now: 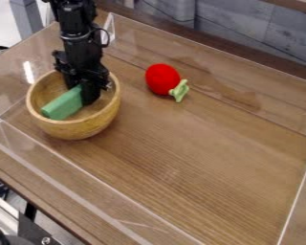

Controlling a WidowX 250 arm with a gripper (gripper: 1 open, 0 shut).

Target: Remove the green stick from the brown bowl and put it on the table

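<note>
The black gripper (89,89) reaches straight down into the brown bowl (47,122), its jaws closed on the upper end of the green stick (68,102), which leans tilted inside the bowl. The stick's lower end seems to rest on the bowl's floor. On the table (194,163), a red ball (163,77) with a pale green leaf (182,92) lies near the bowl, apart from it.

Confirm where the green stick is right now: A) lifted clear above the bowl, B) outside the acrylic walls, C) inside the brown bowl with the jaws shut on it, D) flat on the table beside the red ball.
C: the green stick lies tilted inside the brown bowl, and the gripper reaches down into the bowl with its jaws shut on the stick's upper end.
</note>
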